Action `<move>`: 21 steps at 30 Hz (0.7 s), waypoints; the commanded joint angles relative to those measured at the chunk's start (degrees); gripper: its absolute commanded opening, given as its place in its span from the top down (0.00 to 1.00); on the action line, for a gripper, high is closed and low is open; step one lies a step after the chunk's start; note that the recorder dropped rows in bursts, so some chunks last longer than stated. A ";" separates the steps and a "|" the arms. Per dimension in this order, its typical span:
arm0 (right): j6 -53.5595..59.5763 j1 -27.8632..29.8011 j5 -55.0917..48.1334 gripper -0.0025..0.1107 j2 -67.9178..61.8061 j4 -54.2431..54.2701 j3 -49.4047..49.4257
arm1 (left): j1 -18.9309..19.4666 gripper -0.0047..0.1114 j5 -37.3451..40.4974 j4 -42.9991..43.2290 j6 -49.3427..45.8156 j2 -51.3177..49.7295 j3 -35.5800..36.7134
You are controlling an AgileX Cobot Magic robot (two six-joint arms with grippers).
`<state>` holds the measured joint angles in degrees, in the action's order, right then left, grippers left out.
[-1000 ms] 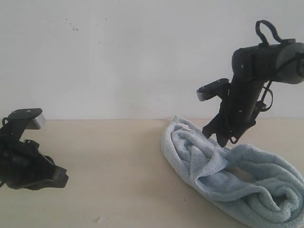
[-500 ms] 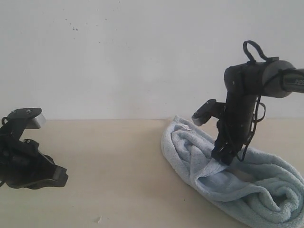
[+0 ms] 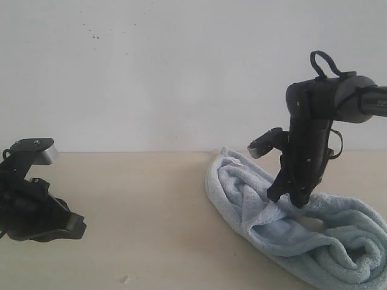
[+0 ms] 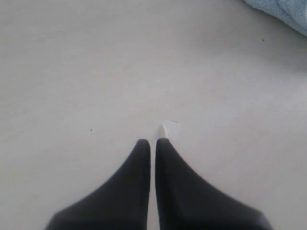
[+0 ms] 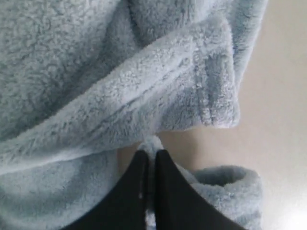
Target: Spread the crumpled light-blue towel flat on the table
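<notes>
A crumpled light-blue towel (image 3: 314,241) lies bunched on the beige table (image 3: 157,205). The right gripper (image 3: 284,196) stands in the towel's folds; only its wrist view shows it pinched tight on a tuft of pile. The left gripper (image 3: 75,226), well apart from the towel, is closed and empty; its wrist view shows a white fleck (image 4: 171,129) at its tips

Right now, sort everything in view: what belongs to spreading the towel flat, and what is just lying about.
Belongs to the job:
- towel, crumpled
- table under it
- right gripper, shut on a towel fold
- left gripper, shut, empty, apart from the towel

Just lying about:
- small white scrap on the table by the left gripper
- dark specks on the wall
</notes>
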<state>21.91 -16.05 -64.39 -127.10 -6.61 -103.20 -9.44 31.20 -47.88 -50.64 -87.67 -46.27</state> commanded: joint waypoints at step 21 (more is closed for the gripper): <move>-14.38 21.76 7.91 0.98 45.01 8.30 31.60 | -0.37 0.93 -0.70 3.98 1.77 25.76 9.37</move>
<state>6.90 5.30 -59.67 -84.28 0.58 -78.30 -9.44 30.73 -41.83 -49.43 -66.91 -38.72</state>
